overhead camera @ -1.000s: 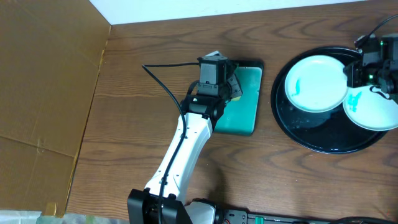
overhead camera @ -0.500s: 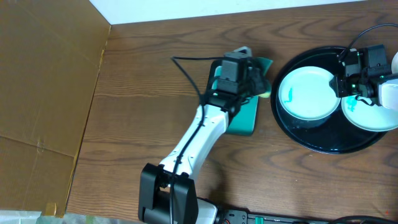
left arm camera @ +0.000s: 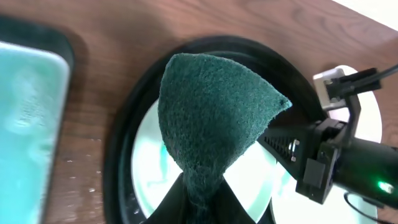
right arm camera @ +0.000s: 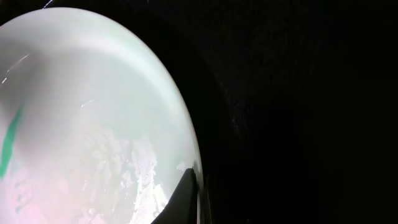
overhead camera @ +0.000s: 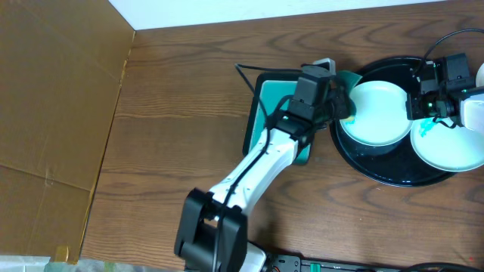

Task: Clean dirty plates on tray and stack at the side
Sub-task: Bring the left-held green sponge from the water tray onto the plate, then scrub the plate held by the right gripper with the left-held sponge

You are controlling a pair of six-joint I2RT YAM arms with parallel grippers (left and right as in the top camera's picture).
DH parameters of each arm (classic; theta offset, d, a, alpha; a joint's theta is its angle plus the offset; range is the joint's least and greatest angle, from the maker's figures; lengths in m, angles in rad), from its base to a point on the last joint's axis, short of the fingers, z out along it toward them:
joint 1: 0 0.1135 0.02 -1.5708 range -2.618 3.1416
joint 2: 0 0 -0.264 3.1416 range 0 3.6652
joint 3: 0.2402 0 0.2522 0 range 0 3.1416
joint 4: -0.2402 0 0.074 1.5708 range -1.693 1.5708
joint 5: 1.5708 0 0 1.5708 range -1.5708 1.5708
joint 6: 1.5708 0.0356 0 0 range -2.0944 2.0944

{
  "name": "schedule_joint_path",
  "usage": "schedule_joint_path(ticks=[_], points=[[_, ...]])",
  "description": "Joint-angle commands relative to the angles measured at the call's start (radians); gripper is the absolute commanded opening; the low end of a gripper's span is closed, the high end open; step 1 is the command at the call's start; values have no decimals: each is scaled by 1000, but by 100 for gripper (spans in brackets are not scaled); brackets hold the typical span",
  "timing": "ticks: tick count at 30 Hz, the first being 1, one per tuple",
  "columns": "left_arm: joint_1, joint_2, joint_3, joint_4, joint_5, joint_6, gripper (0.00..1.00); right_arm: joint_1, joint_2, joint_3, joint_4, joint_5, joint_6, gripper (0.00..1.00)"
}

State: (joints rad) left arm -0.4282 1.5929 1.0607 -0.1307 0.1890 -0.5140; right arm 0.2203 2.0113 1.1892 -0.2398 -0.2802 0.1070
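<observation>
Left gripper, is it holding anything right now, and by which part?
Yes: the left gripper is shut on a dark green scouring pad, pinching its narrow bottom end; the rest fans out.

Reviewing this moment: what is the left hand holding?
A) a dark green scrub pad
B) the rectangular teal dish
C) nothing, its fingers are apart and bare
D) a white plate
A: the left wrist view shows the left hand pinching a dark green scrub pad by its lower end, above a plate on the tray.
</observation>
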Motion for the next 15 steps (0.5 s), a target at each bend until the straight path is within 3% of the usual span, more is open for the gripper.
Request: schedule_joint_path(ticks=[1, 10, 15], points=[[-30, 87, -4, 55, 9, -119, 7, 22, 16, -19, -2, 48, 20, 1], [-86, 352, -4, 314, -1, -336, 7, 21, 16, -19, 12, 48, 20, 1], [-85, 460, -4, 352, -126, -310, 7, 24, 16, -19, 12, 48, 20, 1]])
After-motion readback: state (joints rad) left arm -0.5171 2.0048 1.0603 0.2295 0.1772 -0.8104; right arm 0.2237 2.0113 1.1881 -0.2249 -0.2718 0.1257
